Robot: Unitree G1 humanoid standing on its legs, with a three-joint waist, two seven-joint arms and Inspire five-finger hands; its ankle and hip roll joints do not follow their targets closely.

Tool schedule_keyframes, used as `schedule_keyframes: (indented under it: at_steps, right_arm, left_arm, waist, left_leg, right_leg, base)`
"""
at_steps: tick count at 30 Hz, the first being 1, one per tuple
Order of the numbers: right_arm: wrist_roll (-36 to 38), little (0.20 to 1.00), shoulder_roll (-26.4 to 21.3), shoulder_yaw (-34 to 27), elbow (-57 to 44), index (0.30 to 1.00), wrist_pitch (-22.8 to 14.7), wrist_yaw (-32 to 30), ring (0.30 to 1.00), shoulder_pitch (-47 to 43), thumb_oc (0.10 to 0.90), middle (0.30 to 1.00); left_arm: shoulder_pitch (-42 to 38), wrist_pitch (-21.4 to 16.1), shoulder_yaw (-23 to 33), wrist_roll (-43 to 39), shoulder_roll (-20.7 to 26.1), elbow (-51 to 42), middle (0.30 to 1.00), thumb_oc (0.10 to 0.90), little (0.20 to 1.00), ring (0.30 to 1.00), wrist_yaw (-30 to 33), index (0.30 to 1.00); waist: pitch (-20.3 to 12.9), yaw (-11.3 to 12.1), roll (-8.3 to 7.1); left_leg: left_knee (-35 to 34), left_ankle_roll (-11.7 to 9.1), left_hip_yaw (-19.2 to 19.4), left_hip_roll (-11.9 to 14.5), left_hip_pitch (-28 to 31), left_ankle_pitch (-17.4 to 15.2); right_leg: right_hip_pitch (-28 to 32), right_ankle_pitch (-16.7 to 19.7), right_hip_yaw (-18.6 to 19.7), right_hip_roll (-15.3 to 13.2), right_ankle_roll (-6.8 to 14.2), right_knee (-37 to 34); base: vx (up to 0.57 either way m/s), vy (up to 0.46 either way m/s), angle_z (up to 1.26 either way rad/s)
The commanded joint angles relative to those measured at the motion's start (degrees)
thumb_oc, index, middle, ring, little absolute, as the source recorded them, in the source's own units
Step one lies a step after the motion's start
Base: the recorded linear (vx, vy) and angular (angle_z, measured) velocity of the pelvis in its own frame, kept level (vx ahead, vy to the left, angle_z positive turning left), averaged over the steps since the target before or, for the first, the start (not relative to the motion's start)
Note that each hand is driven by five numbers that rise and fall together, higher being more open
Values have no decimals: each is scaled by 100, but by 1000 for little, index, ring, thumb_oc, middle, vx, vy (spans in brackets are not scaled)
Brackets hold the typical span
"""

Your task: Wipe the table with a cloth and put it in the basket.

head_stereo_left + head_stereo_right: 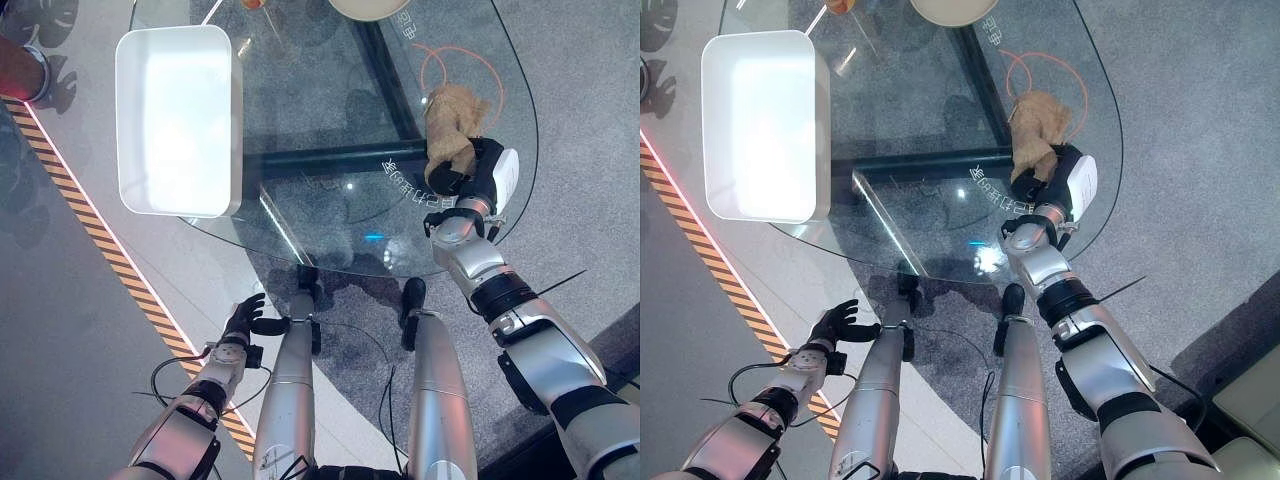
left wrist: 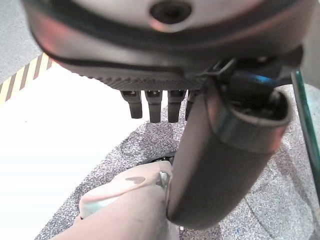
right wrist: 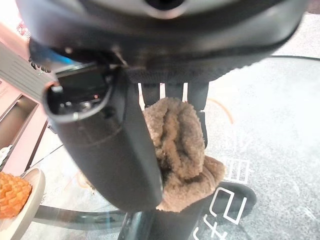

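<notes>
My right hand is over the right end of the glass table, its fingers and thumb curled round the tan cloth; the cloth bunches up out of my grip and reaches away from me, its far part lying just beside a thin orange ring on the glass; in my right wrist view the cloth is pinched between my thumb and my fingers, a fuzzy wad with a lobe hanging below the grip; I cannot tell from that view whether the wad touches the glass.

The white basket, a rectangular tub, stands on the left end of the table, well apart from the cloth and from my right hand; at the far edge of the table a pale round plate shows; in my right wrist view a plate carrying something orange and waffled sits off to one side.

My left hand hangs low beside the table's near edge, above the floor, fingers relaxed and spread, holding nothing; a yellow and black striped strip runs across the floor beneath it.
</notes>
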Motion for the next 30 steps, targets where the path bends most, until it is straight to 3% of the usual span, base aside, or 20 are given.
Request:
schedule_keyframes:
  at_steps: [1,13,30]
  right_arm:
    - [-342,200,-9,191,-18,300,-172,138,300,-412,100,300]
    - [-1090,200,-135,523,-3,300,56,412,300,-832,100,300]
    - [-2537,200,187,1364,-254,300,380,1465,300,-1397,100,300]
  left_arm:
    - [187,119,-87,145,-110,129,900,800,900,900,116,900]
    - [214,170,-168,148,-104,46,900,800,900,900,86,900]
    - [157,280,-236,212,-148,-129,900,800,900,900,54,900]
  waist:
    - [-111,94,69]
    - [-111,170,99]
    - [-111,454,101]
  left_leg:
    - [911,602,495,-600,-110,-947]
    - [894,596,423,-625,-69,-925]
    - [732,575,242,-725,16,-794]
  right_leg:
    - [48,705,-236,306,-196,-989]
    - [101,742,-260,292,-177,-1036]
    - [284,774,-471,211,-181,-1206]
  base:
    - [0,0,0]
    - [0,0,0]
    - [1,4,4]
